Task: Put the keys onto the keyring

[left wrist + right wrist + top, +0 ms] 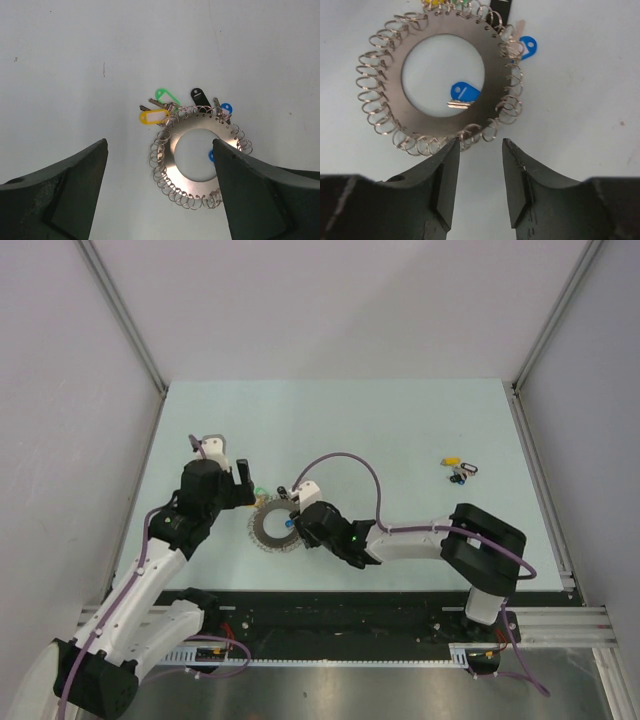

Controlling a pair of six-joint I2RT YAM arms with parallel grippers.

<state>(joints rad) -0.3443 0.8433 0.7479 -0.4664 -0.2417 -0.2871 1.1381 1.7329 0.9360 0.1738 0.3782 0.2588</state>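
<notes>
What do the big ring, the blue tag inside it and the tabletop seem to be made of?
The keyring looks like a flat band of thin sheet metal, brushed grey with a dull sheen; the wire loops along its rim glint like steel. The blue tag is probably plastic: even, saturated colour, soft gloss. The table is pale and matte; its material is unclear.

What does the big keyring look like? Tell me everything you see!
The keyring is a flat, silver-grey metal disc with a big round hole, like a donut. Small wire loops fringe its outer edge. It lies flat on the pale table. Keys with yellow, green, black and blue tags cluster at one side; another blue tag lies in the hole. The right gripper hovers by its edge, holding nothing.
</notes>
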